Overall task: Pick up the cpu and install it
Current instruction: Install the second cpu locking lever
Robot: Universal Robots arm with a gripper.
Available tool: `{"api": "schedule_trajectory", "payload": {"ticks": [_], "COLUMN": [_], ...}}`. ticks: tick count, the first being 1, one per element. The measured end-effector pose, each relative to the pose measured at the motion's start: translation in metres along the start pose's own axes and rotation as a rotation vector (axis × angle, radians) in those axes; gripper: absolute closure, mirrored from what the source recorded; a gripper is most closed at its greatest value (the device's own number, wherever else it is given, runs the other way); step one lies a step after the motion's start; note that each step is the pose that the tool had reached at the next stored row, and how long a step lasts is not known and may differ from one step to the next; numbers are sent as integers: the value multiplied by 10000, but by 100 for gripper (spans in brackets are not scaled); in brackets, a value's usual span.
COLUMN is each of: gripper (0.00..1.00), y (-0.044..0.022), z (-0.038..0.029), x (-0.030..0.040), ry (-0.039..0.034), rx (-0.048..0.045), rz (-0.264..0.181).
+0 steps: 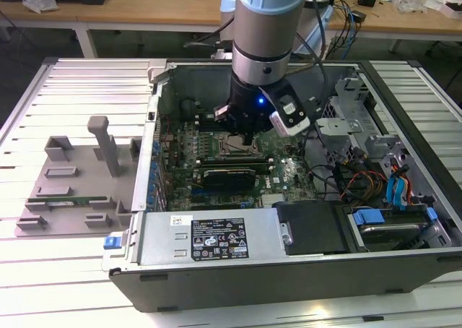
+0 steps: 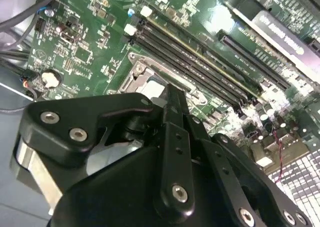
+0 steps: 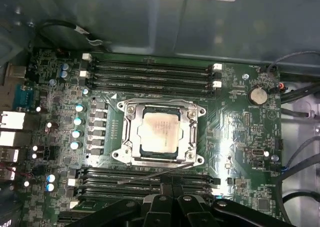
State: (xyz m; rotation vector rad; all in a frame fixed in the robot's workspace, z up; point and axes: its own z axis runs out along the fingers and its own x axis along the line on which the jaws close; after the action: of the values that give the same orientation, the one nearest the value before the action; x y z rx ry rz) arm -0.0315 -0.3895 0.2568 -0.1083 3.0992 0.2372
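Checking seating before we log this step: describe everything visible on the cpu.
The cpu is a small flat square chip with a silvery, slightly tarnished metal top and a pale rim. It lies flat inside the metal socket frame on the green motherboard, between rows of black memory slots. In the first wrist view nothing touches its top. The tool hangs close above the board beside it.

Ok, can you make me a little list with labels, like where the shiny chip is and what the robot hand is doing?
place: open computer case on a slatted table
cpu: silvery square chip lying flat in the socket frame on the green motherboard
gripper: gripper hangs just above the board beside the socket, holding nothing
arm: reaches down into the middle of the case in the exterior view
memory slots: long black slots on both sides of the socket
grey tray: grey tray at the exterior view's left of the case
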Motion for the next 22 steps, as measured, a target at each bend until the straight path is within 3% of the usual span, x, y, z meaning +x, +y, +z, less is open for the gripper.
{"api": "schedule_trajectory", "payload": {"ticks": [8,10,14,22], "gripper": [89,89,89,89], "y": [-11,-22,-34,-48], "z": [172,247,328,420], "x": [277,286,293,297], "ry": [1,1,1,0], "rx": [-2,-3,-2,-3], "rz": [1,-2,0,0]}}
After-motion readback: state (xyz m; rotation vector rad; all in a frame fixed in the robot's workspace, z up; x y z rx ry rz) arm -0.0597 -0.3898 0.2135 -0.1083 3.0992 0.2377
